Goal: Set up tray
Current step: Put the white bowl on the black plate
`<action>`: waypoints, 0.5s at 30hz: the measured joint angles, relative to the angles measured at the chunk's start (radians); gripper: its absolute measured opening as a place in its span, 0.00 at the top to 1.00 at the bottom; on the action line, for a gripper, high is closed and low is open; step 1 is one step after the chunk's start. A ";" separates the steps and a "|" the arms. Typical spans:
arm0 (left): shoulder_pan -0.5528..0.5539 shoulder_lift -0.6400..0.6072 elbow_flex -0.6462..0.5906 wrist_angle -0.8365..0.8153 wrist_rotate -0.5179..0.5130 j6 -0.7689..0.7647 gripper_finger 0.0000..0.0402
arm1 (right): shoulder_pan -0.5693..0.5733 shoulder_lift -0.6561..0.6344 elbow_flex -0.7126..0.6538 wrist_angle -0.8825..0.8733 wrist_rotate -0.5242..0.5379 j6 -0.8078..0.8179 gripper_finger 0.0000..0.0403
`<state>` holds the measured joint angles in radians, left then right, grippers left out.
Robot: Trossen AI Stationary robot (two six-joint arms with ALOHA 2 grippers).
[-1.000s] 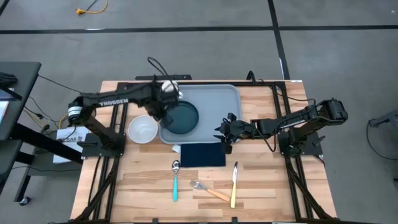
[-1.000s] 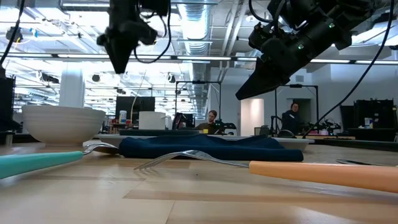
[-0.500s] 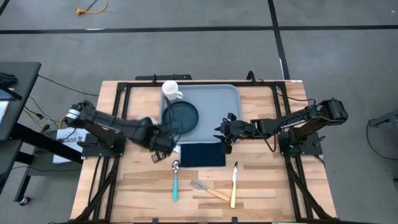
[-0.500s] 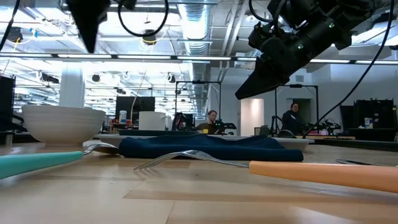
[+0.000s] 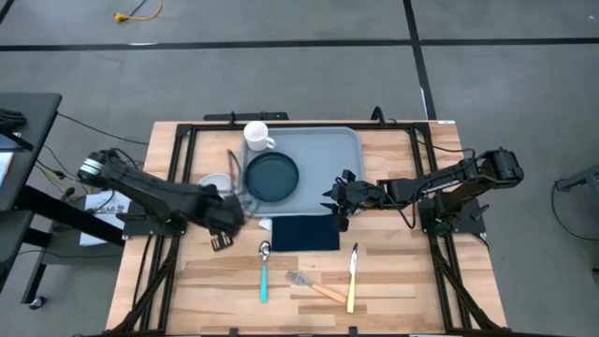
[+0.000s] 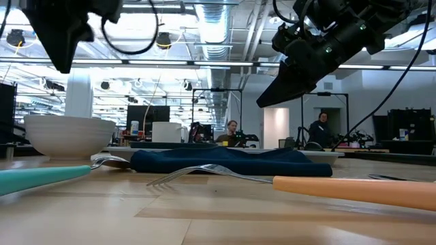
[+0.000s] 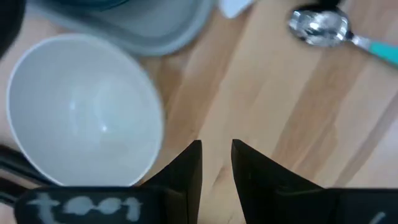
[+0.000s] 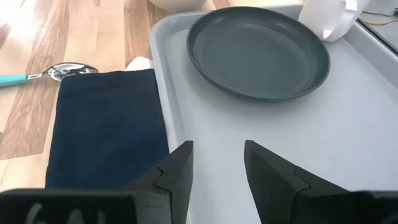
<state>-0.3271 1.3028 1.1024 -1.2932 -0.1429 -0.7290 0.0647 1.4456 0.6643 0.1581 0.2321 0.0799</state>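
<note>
The light grey-blue tray [image 5: 323,154] lies at the table's far middle. On it are a dark teal plate [image 5: 272,176] and, in its far left corner, a white mug [image 5: 256,137]. A white bowl [image 7: 81,118] stands on the wood left of the tray, partly under my left arm in the high view. My left gripper [image 5: 223,239] hovers over bare wood just near of the bowl, empty, with its fingers a narrow gap apart [image 7: 216,165]. My right gripper [image 5: 335,199] hovers open and empty over the tray's near right part [image 8: 217,155].
A dark navy napkin [image 5: 304,232] lies against the tray's near rim. Near of it lie a teal-handled spoon [image 5: 264,271], a fork [image 5: 314,286] and a yellow-handled knife [image 5: 352,276]. Black frame rails run along the table's left and right sides.
My left gripper has left the tray's far left part by the mug and plate. It has swung toward the table's near left, past the bowl, to the bare wood near of it. The mug, plate and bowl stand where they were.
</note>
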 joint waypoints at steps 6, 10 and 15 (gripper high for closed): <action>0.052 -0.254 -0.171 0.136 0.003 -0.036 0.81 | 0.000 0.000 0.000 0.000 0.000 -0.001 0.67; 0.052 -0.304 -0.234 0.181 0.005 0.021 0.81 | 0.000 0.000 0.000 0.000 0.000 -0.001 0.67; 0.052 -0.266 -0.279 0.182 0.005 0.133 0.81 | 0.000 0.000 0.000 0.008 0.000 0.000 0.67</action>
<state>-0.2752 1.0366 0.8230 -1.1109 -0.1379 -0.5959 0.0647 1.4456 0.6643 0.1661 0.2324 0.0795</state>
